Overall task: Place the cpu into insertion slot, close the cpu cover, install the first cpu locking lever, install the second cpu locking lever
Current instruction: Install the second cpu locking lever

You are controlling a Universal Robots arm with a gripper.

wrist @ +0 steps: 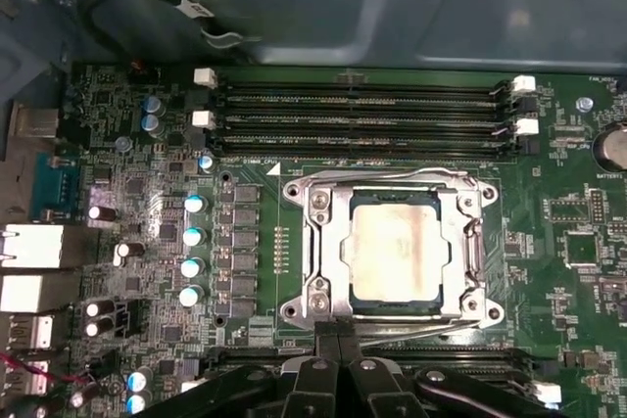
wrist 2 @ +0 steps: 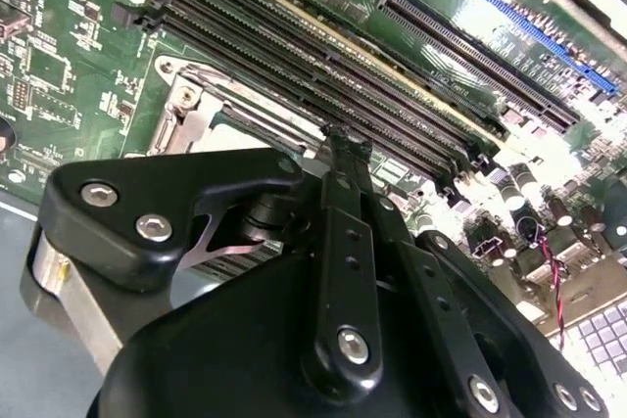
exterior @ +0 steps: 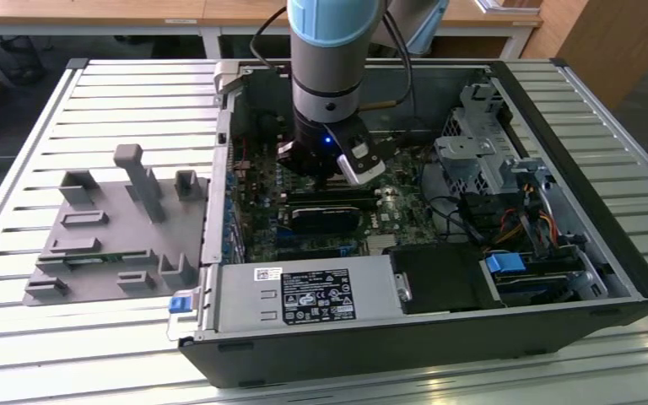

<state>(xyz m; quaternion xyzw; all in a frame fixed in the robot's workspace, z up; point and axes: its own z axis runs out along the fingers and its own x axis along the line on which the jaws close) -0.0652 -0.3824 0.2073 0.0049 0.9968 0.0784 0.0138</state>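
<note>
Cpu (wrist: 397, 248): seated in insertion slot (wrist: 338, 286), framed by closed cpu cover (wrist: 321, 242). Gripper (wrist: 339, 332): fingers pressed together, nothing held, tips positioned at cover edge beside memory slots (wrist: 362, 110).

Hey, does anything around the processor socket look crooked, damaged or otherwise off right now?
Nothing stands out. In the first wrist view the cpu lies flat and square in the insertion slot, with the cpu cover down around it, evenly framed. The end effector sits at the socket's edge beside the memory slots. No bent or loose parts show.
</note>
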